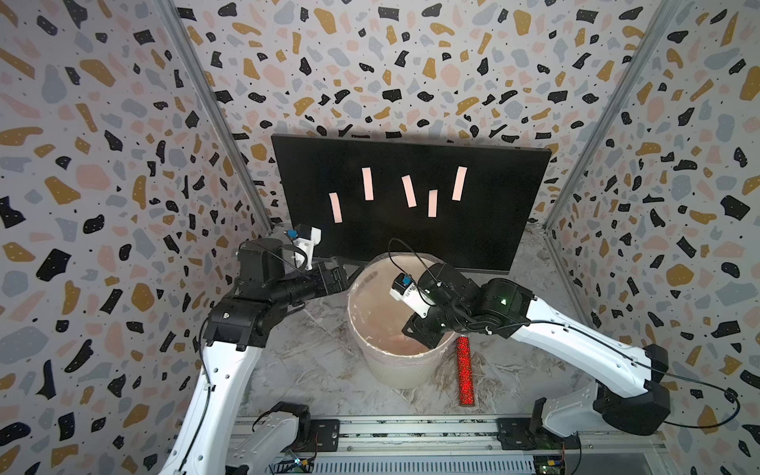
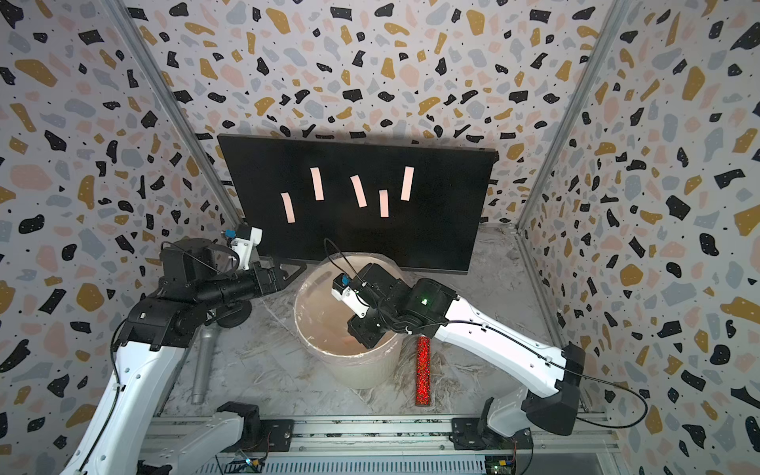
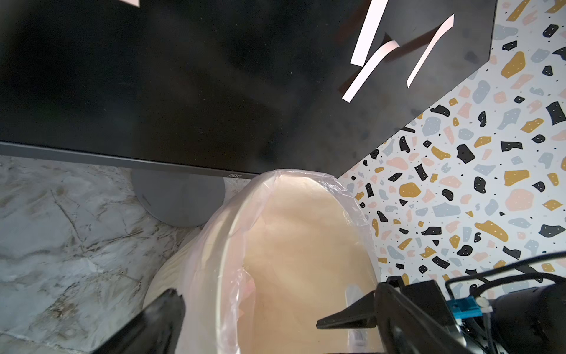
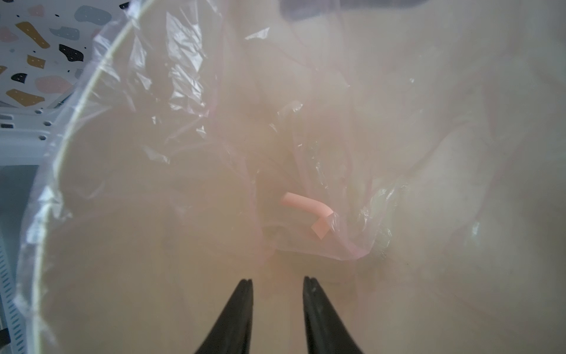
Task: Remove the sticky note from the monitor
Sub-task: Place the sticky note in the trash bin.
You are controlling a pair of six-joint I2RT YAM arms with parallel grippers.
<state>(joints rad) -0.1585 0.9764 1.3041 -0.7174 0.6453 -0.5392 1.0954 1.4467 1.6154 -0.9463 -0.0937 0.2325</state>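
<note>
While the left gripper (image 3: 245,308) hangs wide open, five pale pink paper strips (image 1: 408,191) cling to the flat black monitor (image 1: 411,242). One curled pink note (image 4: 306,205) lies in the round white lined bin (image 1: 395,370) beneath the right gripper (image 4: 277,280), its jaws parted and empty; by my reckoning five are left to pull.

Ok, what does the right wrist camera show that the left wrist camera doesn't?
Only the right wrist view: a crumpled pink sticky note lying deep inside the white plastic-lined round bin, beyond the open right gripper, which holds nothing. Only the left wrist view: the large flat black monitor, pale pink sticky strips on its screen, its grey round base and the marble tabletop. Both show that lined bin's interior.
</note>
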